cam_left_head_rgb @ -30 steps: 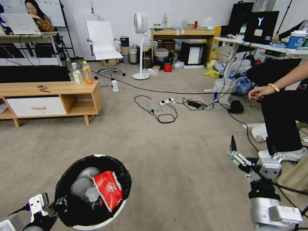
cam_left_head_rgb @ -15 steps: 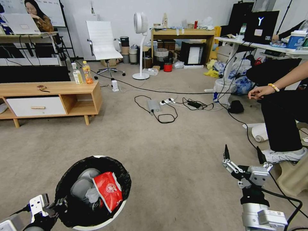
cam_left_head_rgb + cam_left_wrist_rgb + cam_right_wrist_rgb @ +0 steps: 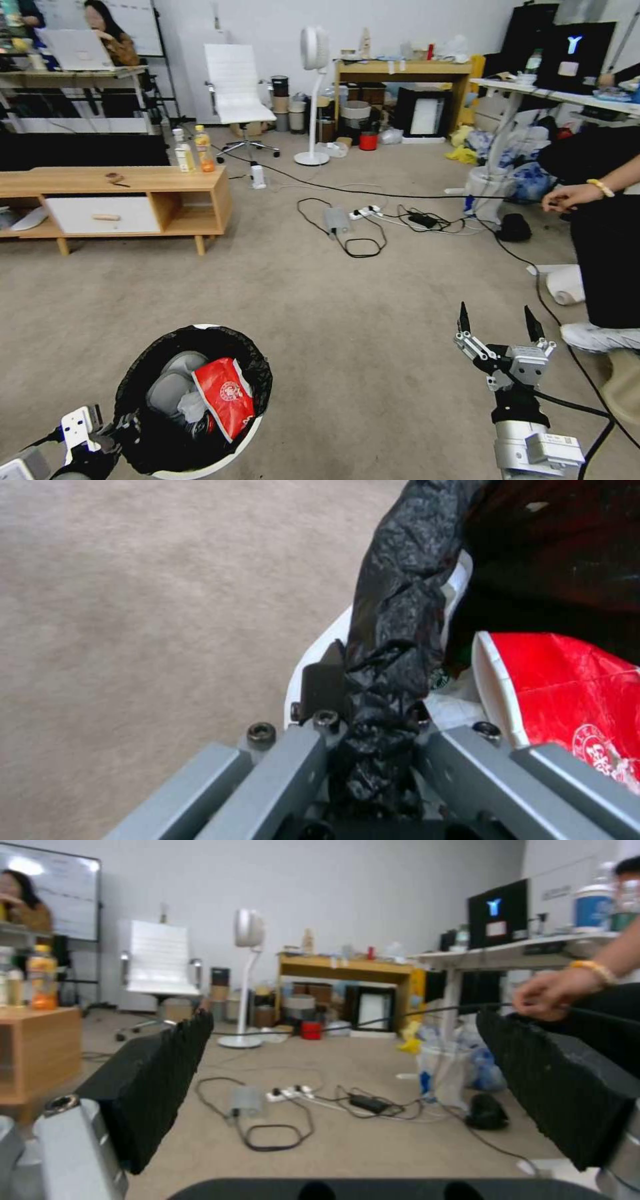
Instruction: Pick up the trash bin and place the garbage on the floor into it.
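The left tool (image 3: 373, 715) is pinched on the bag-lined rim of the trash bin (image 3: 248, 437), which sits low at the robot's left in the head view; the left wrist view shows the crinkled black liner caught between its fingers (image 3: 323, 685). Inside the bin lie a flat red packet (image 3: 225, 395) with a white logo, pale tissues and other litter beneath it. The right tool (image 3: 497, 327) is raised over bare carpet at the robot's right, fingers spread wide and carrying nothing; the right wrist view confirms a clear gap between the two black pads (image 3: 167, 1075).

Judgement: collection appears largely done. No loose garbage is evident on the carpet (image 3: 347, 320) near the robot; cables and a power strip (image 3: 357, 213) lie further off and are not litter. The next move calls for scanning the floor for remaining pieces while keeping the bin level. A person's hand (image 3: 567, 198) is near the right side.
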### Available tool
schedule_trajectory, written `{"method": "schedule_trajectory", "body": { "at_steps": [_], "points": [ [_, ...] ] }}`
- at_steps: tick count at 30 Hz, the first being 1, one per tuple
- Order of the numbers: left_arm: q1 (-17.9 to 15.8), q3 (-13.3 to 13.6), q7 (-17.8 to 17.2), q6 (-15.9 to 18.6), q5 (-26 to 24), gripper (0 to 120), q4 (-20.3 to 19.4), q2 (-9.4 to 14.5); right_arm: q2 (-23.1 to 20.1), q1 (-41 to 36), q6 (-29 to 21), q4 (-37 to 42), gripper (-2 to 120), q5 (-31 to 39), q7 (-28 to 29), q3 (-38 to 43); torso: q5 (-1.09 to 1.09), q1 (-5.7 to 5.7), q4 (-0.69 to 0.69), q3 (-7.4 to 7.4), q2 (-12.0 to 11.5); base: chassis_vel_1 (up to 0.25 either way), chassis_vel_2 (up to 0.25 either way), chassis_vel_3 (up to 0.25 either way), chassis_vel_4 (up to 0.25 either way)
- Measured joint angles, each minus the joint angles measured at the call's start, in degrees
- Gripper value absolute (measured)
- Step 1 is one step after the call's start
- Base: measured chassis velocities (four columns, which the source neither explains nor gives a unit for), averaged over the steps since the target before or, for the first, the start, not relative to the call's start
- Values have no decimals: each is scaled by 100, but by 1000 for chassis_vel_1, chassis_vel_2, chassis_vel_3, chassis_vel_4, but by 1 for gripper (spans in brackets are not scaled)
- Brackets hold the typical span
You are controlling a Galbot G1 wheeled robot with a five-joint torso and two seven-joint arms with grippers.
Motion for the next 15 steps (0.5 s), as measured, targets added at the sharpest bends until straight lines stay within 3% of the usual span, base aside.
{"method": "schedule_trajectory", "body": {
  "at_steps": [12,15],
  "points": [
    [36,-7,-5,0,26,1,-38,-24,-31,-2,8,0,100,2,9,8,0,0,4,0,0,101,99,96,96],
    [35,8,-4,1,59,1,-38,-28,-21,-6,38,-22,100,-14,8,9,0,0,-1,0,0,30,23,29,42]
  ]
}}
